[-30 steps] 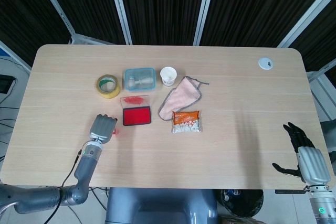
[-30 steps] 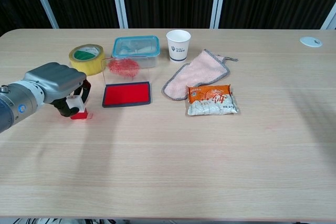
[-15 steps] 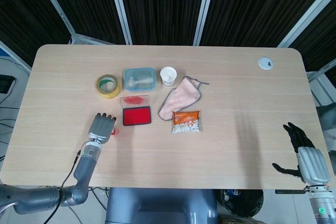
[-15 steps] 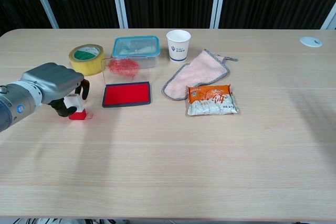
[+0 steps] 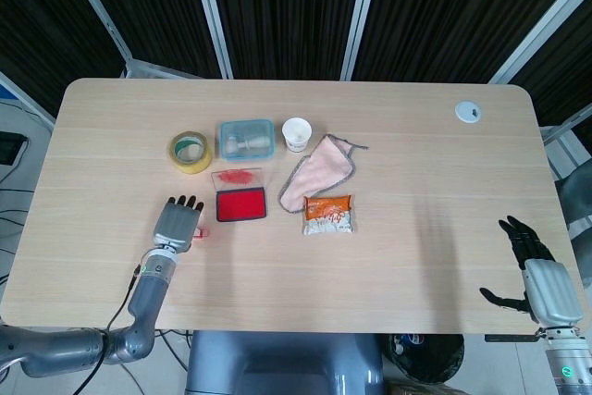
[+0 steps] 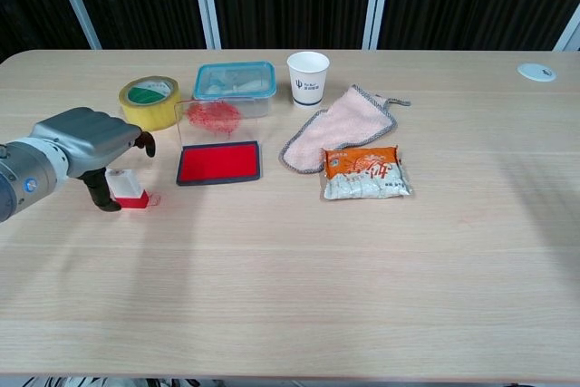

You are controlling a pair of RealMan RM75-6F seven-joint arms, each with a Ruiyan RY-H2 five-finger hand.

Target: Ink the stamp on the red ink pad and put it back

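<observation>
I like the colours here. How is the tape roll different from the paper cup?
The tape is yellow with a green core, while the cup is white with a small dark mark. The tape is a low, flat ring, but the cup stands taller and upright. The tape sits left of the blue-lidded box, and the cup sits right of it. Both are round, open on top, and rest on the table, touched by no robot hand.

paper cup (image 6: 308,78) with small dark logo, wording unreadable
</observation>
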